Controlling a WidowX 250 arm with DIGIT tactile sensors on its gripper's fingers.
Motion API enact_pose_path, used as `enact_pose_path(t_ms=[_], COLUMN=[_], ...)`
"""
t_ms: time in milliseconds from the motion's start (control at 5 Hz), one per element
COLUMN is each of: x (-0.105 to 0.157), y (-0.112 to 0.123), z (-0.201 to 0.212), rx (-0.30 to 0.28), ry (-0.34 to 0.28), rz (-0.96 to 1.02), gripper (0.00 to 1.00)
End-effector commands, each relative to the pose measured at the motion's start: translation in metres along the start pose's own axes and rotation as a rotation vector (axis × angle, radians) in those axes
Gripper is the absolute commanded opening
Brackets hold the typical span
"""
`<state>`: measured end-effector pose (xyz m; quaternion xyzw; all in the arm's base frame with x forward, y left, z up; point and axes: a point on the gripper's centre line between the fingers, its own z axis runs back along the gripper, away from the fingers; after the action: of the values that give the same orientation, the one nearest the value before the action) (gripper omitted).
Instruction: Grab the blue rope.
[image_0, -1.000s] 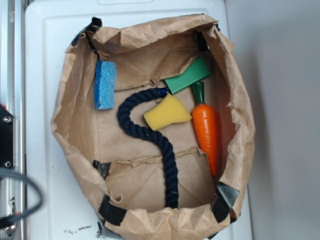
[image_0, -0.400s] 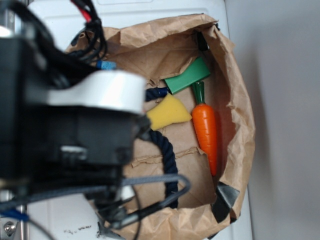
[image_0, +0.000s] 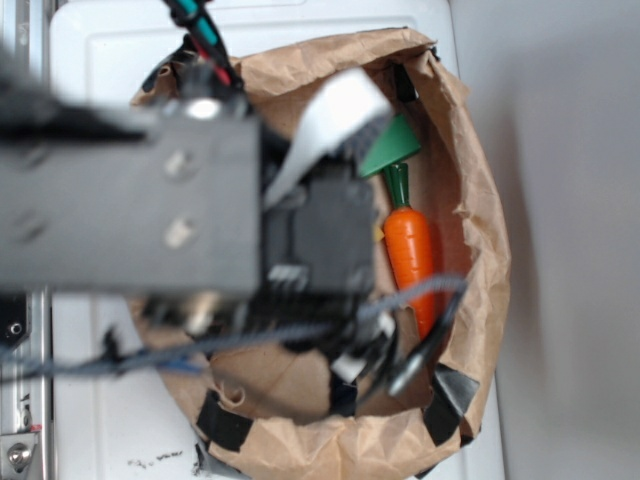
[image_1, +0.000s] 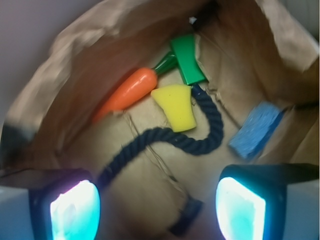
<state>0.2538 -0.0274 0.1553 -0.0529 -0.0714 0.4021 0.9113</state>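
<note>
In the wrist view the blue rope lies in an S-curve on the floor of the brown paper bag. One end lies by the green block and its tail runs down-left toward my left fingertip. My gripper hangs above the bag floor, open, with nothing between its fingers. The rope lies ahead of it and apart from both fingertips. From the exterior view my arm covers most of the bag and hides nearly all of the rope.
An orange toy carrot, a yellow sponge piece and a light blue sponge lie around the rope. The bag's crumpled walls rise on all sides. The bag rests on a white surface.
My arm has swung in from the left over the bag. It now covers the rope, the blue sponge and the yellow piece in the exterior view.
</note>
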Motion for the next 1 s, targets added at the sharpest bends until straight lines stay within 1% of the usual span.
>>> enact_pose_path(t_ms=[0,400,600,800], x=[0.009,0.009,0.011,0.016], y=[0.004,0.004,0.01,0.017], z=[0.009,0.009,-0.015,-0.03], rx=[-0.032,-0.032,-0.027,-0.045], ry=[-0.023,-0.023,-0.03,-0.035], rz=[0.028,0.028,0.032,0.049], gripper=[1.0,1.0,1.0,1.0])
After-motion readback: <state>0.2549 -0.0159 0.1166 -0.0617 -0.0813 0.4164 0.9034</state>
